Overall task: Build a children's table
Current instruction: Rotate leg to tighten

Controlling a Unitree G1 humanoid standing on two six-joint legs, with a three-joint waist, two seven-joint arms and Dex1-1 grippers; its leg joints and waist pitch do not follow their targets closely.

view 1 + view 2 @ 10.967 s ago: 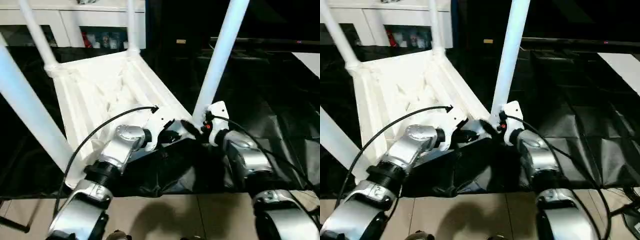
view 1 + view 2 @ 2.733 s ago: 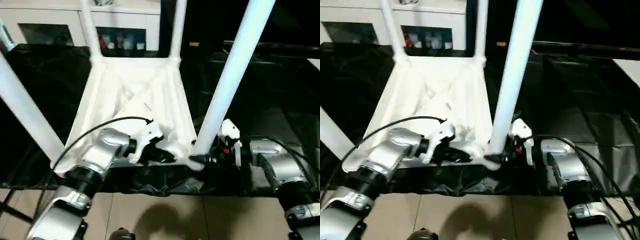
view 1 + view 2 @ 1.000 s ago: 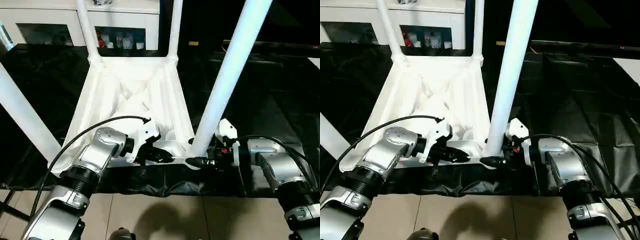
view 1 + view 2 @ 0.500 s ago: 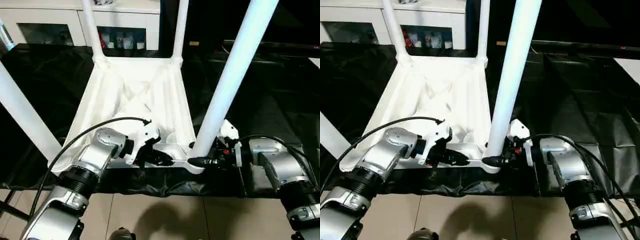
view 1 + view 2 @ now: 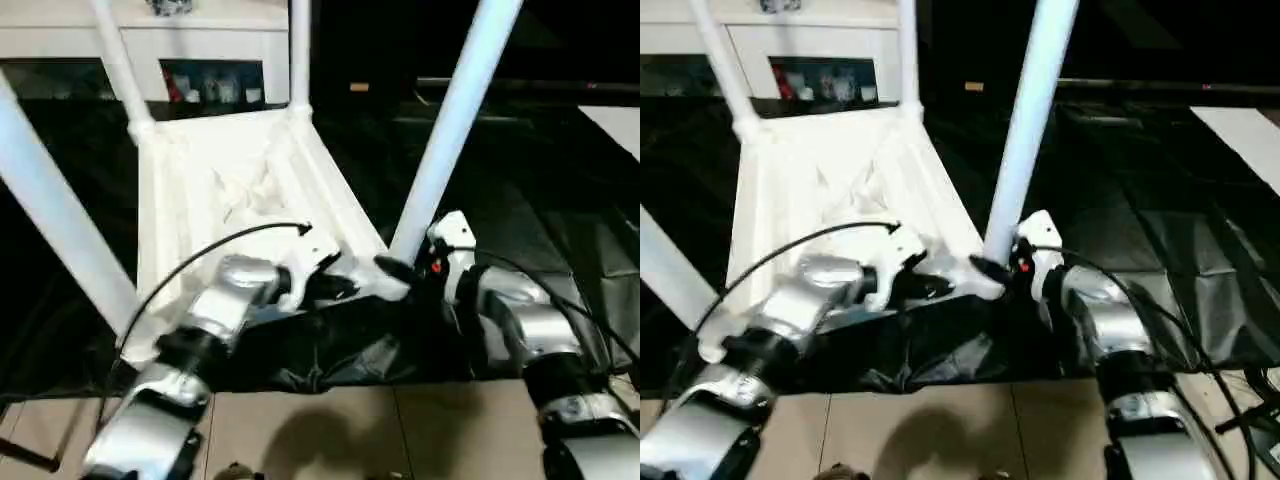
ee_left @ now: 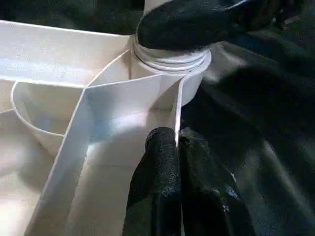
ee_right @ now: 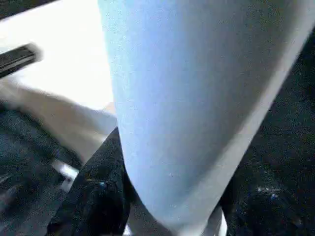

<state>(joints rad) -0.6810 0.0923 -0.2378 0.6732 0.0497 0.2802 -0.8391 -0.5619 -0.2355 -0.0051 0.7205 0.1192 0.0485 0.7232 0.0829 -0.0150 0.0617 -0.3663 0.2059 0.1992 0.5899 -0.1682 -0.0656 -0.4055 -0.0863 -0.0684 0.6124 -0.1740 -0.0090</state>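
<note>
Black sheeting [image 5: 560, 230] is covering the desk, its front edge hanging in folds over a tiled floor [image 5: 330, 430]. At the back a white cabinet [image 5: 200, 60] with glass doors is standing against the wall.

The children's table [image 5: 220, 200] is lying upside down on the sheeting, ribbed underside facing up, with four white legs rising from its corner sockets. Two far legs [image 5: 298, 50] are standing at the corners nearer the cabinet; a near leg [image 5: 60, 220] is rising at the robot's left, and the near right leg [image 5: 450, 120] is slanting upward beside the right arm.

The left pincer [image 6: 178, 157] is reaching across the table's near edge. Its two black fingers [image 6: 160, 167] are pressed together on the thin raised rim [image 6: 177, 110] of the top, just beside the near right corner socket [image 6: 170, 61], so they are clamping that rim.

The right pincer [image 5: 400, 272] is sitting at the base of the near right leg. From the right wrist camera, the pale leg [image 7: 197, 108] is rising between dark fingers [image 7: 101, 191], one on each side, so the pincer is gripping the leg just above the socket. In the left wrist view, a black finger [image 6: 197, 22] is wrapping around the leg right above the socket collar.
</note>
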